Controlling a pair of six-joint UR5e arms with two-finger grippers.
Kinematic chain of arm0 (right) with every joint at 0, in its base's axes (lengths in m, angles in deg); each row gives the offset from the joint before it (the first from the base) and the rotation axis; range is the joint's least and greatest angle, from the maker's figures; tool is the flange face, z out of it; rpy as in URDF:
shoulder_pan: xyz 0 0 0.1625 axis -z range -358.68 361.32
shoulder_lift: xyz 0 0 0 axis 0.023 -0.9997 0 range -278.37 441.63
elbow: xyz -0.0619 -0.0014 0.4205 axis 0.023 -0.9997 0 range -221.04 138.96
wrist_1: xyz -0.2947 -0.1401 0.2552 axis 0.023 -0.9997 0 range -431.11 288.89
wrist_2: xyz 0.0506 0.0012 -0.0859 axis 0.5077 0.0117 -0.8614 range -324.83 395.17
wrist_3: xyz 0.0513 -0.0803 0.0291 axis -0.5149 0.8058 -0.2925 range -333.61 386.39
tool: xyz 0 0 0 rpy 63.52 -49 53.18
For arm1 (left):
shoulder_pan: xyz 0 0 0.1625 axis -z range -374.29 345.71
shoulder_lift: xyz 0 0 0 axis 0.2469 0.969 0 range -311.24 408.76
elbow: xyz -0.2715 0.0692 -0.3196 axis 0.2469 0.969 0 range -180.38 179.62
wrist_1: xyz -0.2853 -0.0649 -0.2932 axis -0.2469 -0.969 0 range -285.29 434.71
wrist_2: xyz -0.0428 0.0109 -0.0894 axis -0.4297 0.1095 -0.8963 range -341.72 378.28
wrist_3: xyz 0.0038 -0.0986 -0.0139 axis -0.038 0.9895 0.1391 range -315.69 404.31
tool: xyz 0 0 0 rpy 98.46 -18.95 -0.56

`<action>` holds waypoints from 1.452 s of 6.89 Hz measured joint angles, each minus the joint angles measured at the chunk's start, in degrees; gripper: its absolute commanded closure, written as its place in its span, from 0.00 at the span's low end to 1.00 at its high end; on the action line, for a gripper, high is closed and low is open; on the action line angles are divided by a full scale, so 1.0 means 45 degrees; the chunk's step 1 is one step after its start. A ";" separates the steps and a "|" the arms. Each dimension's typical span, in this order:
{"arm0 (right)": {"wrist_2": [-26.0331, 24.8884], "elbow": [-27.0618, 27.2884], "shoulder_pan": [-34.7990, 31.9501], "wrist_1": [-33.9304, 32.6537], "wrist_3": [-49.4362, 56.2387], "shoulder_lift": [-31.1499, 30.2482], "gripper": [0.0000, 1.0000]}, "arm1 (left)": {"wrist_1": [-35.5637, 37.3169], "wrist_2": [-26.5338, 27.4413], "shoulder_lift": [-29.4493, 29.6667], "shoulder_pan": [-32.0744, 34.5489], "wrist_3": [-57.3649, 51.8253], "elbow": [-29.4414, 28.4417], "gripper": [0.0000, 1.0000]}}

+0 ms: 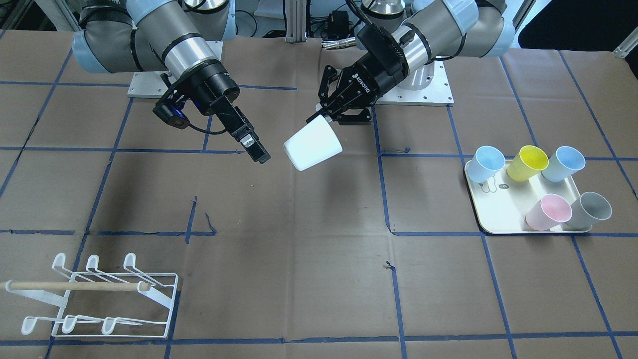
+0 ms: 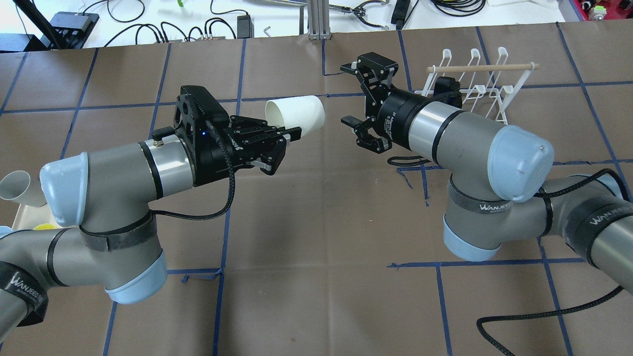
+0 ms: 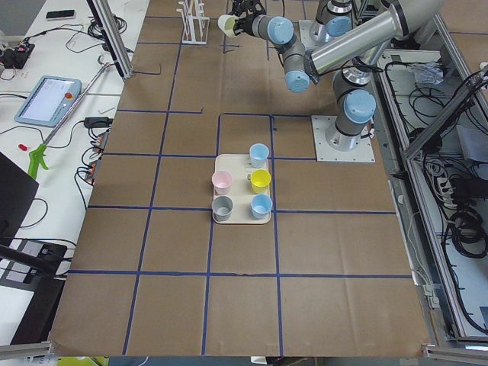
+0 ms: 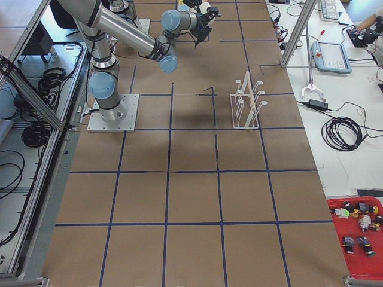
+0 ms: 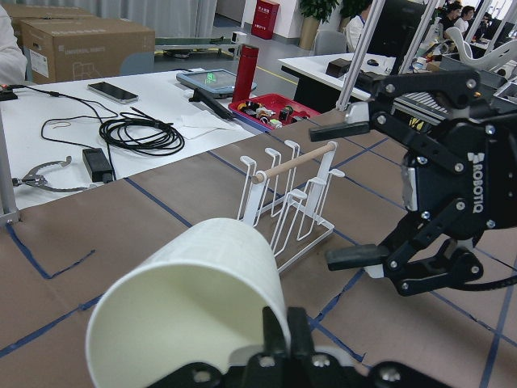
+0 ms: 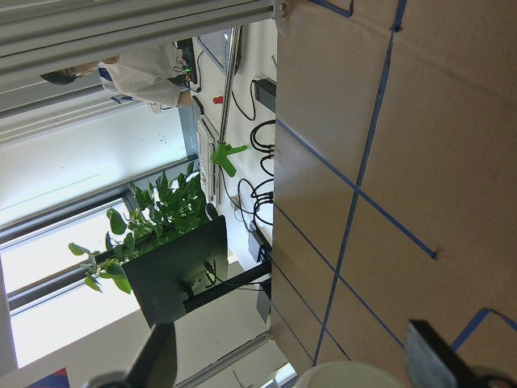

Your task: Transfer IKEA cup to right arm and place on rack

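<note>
The white cup (image 1: pixel 313 146) hangs in the air over the middle of the surface (image 1: pixel 299 249). It lies on its side, with its mouth turned toward the robot's left and its closed base toward the right. The left claw (image 1: pixel 324 117) holds it by the rim. In the left wrist view one finger (image 5: pixel 279 339) presses against the wall at the mouth.

Just right of the cup's base, with a small gap between them, is the right claw (image 2: pixel 351 94). Its jaws are spread wide and face the base. In the right wrist view the pale base shows low between the two fingers without touching either. The right arm (image 2: pixel 460 133) reaches in from the robot's right, bent at the elbow.

The white wire rack (image 2: pixel 474 84) stands on the far right of the surface. A wooden dowel (image 2: pixel 489 67) lies across its looped prongs, and nothing hangs on them. On the robot's left, well apart from the arms, a cream tray (image 1: pixel 498 204) holds five cups (image 1: pixel 548 212): two light blue, one yellow, one pink and one grey.
</note>
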 measured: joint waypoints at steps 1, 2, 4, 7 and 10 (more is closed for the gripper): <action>0.0002 -0.0070 -0.0085 0.0339 0.0036 0.0001 0.00 | 0.0084 0.0049 0.0035 0.0178 0.0155 -0.0007 1.00; 0.0005 -0.0117 -0.0115 0.0728 0.0070 -0.0013 0.00 | 0.0117 0.0072 0.0012 0.0250 0.0228 -0.0008 1.00; -0.0001 -0.0136 -0.0121 0.1612 0.0106 -0.0083 0.01 | 0.0132 0.0076 -0.0066 0.0278 0.0266 0.0000 1.00; -0.0020 -0.0121 -0.0121 0.3625 0.0103 -0.1174 0.01 | 0.0134 0.0075 -0.0136 0.0284 0.0275 0.0018 1.00; -0.0252 0.0086 -0.0205 0.4591 0.0111 -0.2215 0.01 | 0.0134 0.0071 -0.0164 0.0284 0.0328 0.0037 1.00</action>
